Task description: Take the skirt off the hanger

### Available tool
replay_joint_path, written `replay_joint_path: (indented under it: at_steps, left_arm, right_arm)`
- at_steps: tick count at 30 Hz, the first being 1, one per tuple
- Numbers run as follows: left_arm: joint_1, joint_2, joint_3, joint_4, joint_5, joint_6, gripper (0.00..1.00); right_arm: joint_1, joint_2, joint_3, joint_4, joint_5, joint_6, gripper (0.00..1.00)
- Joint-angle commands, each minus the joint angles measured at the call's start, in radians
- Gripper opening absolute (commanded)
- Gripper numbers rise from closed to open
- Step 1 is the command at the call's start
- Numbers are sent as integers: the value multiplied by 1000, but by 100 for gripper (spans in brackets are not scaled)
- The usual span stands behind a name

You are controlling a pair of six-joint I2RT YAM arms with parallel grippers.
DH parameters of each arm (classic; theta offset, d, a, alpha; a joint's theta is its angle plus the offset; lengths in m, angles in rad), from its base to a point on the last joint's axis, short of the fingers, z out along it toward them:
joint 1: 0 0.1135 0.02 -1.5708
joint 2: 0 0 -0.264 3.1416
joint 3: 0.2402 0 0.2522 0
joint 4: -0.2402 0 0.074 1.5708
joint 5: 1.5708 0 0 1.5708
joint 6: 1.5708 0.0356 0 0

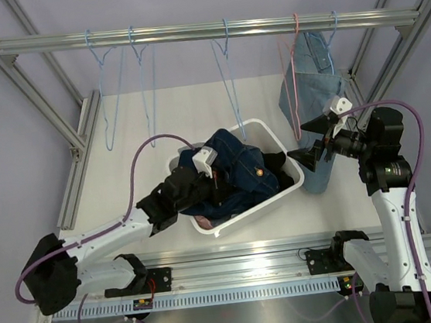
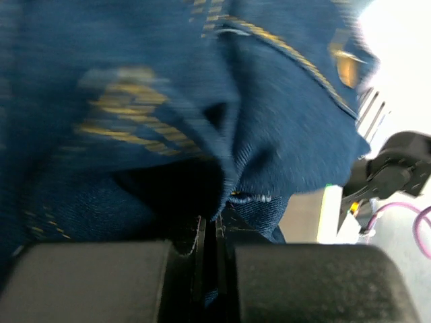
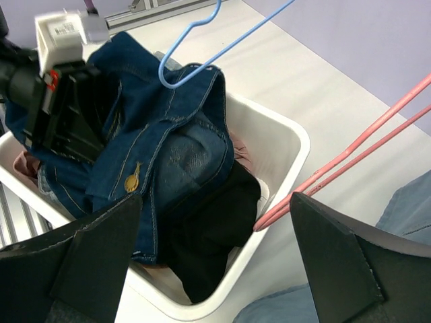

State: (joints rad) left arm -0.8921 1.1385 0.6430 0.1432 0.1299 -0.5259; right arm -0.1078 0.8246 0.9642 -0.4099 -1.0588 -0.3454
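Skirt (image 1: 317, 80), one, pale denim, hangs far right on the rail (image 1: 185, 31) among five hangers (image 1: 225, 43). My right gripper (image 1: 309, 139) gapes wide beside its left edge. My left gripper (image 1: 216, 181) pinches dark denim (image 1: 239, 163) in the one basket (image 1: 259, 205).

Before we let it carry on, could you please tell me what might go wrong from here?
1. The right gripper is open with the pink hanger just ahead of it; closing could seize that wire instead of the light denim skirt.
2. The left gripper is shut on dark denim in the white basket; pulling might drag the basket along.
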Motion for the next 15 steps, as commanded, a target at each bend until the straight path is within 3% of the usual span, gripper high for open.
replay_joint_path:
  at_steps: [1,4,6,7,8,11,12,15]
  left_arm:
    - [-27,91,-42,78,-35,-32,2]
    - [-34,164,-65,87,-53,-34,9]
    - [-34,168,-80,82,-102,-28,19]
    - [-36,161,-82,73,-119,-14,25]
    - [-36,147,-80,61,-142,-3,38]
    - [-38,63,-51,-2,-188,47,57]
    - [-38,16,-37,-22,-194,75,69]
    - [-41,-61,44,-120,-210,151,81]
  right_arm:
    - [-16,7,11,-3,0,-17,99]
    - [-27,11,11,-4,-1,-17,99]
    - [-33,11,11,-6,-3,-18,99]
    - [-38,13,11,-10,-4,-20,99]
    - [-39,13,11,-13,-4,-21,99]
    - [-46,7,13,-33,-4,-33,99]
    - [-46,5,14,-41,-4,-38,99]
    - [-47,-12,28,-99,12,-72,99]
